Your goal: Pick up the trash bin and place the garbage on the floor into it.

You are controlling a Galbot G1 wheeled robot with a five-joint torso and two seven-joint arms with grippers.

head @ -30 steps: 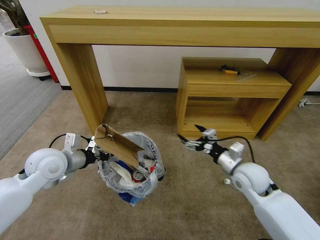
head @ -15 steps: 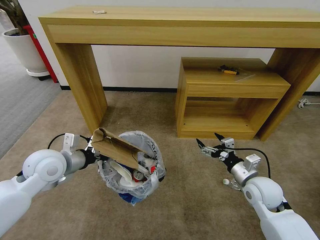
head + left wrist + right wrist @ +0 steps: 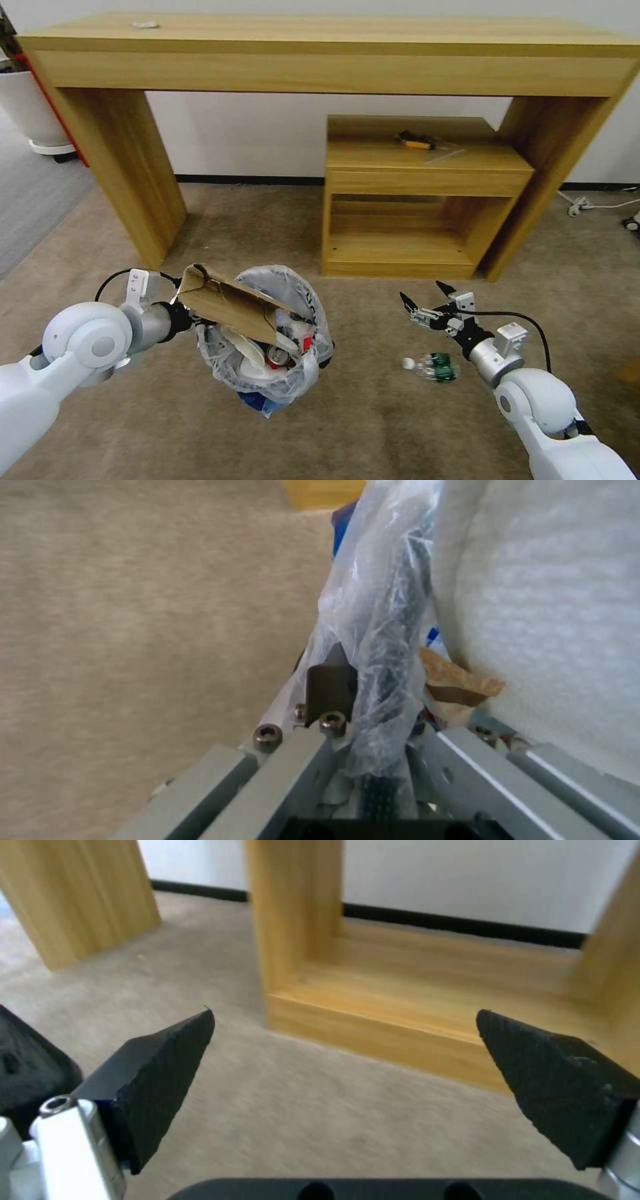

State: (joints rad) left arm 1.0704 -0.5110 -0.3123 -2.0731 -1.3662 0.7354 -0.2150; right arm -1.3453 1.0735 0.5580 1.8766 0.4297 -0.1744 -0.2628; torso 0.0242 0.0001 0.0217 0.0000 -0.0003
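Clear plastic bottle (image 3: 432, 367) lying crosswise on the floor (image 3: 373, 413), just beside and under right gripper (image 3: 427, 303), jaws spread, empty. Left wrist: left gripper (image 3: 353, 715) pinching trash bin (image 3: 390, 645) rim. Right wrist: fingertips (image 3: 160, 1060) gaping over carpet.

Head camera looks down over the carpet (image 3: 373, 427); wrist cameras sit close, sharing it.

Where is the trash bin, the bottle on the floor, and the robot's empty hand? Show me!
trash bin (image 3: 301, 360), head view, on the crinkly bag over its front rim.
bottle (image 3: 433, 366), head view, on its clear body beside the green label.
right gripper (image 3: 427, 299), head view, midway between its open fingertips.
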